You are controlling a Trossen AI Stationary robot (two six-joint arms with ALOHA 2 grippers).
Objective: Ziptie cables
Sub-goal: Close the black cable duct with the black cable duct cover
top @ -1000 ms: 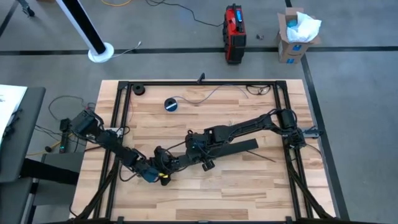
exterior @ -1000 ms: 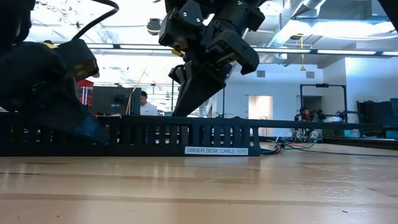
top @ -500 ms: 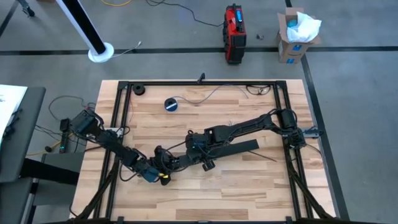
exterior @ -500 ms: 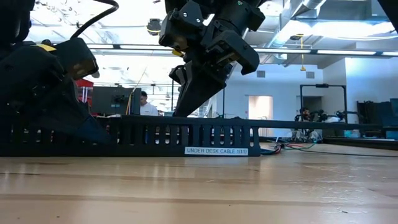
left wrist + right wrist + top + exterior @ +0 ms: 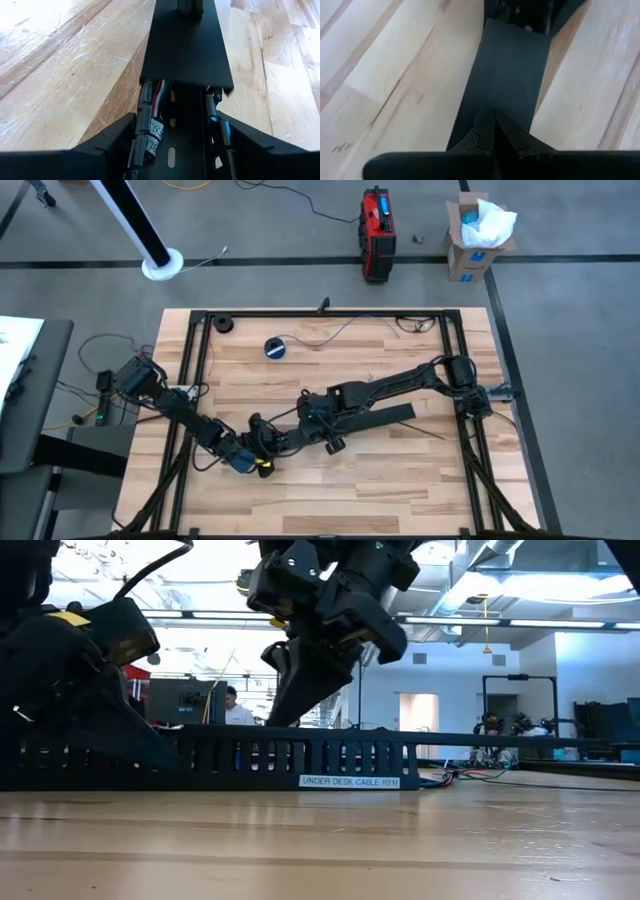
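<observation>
A pale wooden table [image 5: 400,470] in a black frame stands on grey floor, beside a red case [image 5: 377,222] and a cardboard box [image 5: 470,240]. The cables [image 5: 150,127] lie inside the black slotted tray [image 5: 300,755] (labelled "UNDER DESK CABLE") mid-table. The left gripper [image 5: 262,442] straddles the tray's open end, fingers spread, while the right gripper [image 5: 494,127], fingertips pressed together, rests on the tray's flat lid [image 5: 510,70].

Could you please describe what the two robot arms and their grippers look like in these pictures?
Both arms are dark, nearly black, jointed and blocky. The left arm carries loose dark cabling near its base and ends in a left gripper with blue and yellow markings by the wrist. The right arm is equally dark, with a bulky housing behind the right gripper. Its black jaws narrow to slim tips.
</observation>
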